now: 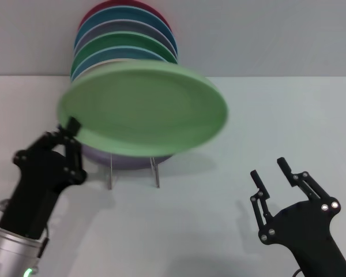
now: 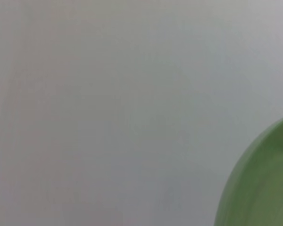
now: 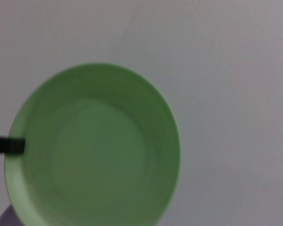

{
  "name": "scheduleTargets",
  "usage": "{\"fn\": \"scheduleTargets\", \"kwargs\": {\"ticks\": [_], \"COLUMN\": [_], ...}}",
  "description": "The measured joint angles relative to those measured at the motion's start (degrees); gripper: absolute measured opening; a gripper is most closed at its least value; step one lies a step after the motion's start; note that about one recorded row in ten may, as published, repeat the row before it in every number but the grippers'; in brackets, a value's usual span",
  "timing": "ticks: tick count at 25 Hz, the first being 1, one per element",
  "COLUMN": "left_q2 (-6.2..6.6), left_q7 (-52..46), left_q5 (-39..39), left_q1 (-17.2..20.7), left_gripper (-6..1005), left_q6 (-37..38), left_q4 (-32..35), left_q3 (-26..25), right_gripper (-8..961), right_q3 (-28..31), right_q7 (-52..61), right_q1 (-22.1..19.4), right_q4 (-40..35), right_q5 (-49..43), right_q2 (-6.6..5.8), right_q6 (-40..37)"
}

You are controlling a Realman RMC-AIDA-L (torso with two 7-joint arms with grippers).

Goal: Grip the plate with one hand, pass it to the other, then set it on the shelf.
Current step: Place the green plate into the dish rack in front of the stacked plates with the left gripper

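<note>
One mint-green plate [image 1: 143, 109] was gripped at its rim by the left gripper's [image 1: 72, 128] fingers above the wire shelf [image 1: 134, 171], while the right gripper [image 1: 271, 171] waited open over the desk [image 1: 277, 115].

A plain white table [image 1: 219, 231] is seen out front. The thin wire shelf [image 1: 132, 172] is stood on it toward the back, loaded with a row of upright plates [image 1: 124, 43], a lilac plate [image 1: 124, 160] being frontmost.

plate [image 1: 144, 112] before the shelf [image 1: 132, 170], left claw [image 1: 71, 128] at its left rim, right claw [image 1: 272, 171] right
</note>
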Motion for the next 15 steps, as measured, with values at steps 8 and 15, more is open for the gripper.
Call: {"fn": "scheduleTargets", "kwargs": {"ticks": [8, 15], "left_q2": [0.05, -0.27], "left_q7": [-0.1, -0.2], "left_q5": [0.1, 0.0], "left_q1": [-1.1, -2.4], "left_gripper": [36, 36], "left_q6": [0.7, -1.4], "left_q4": [4.3, 8.1], "left_q3": [-3.2, -3.3], "right_gripper": [363, 363], "right_q3": [0.8, 1.6], "right_q7": [0.0, 0.0], "right_q1": [0.2, 0.4], "right_q4": [-1.1, -1.6], "right_q5": [0.2, 1.4], "right_q2": [0.16, 0.19], "right_q6": [1.2, 1.2]}}
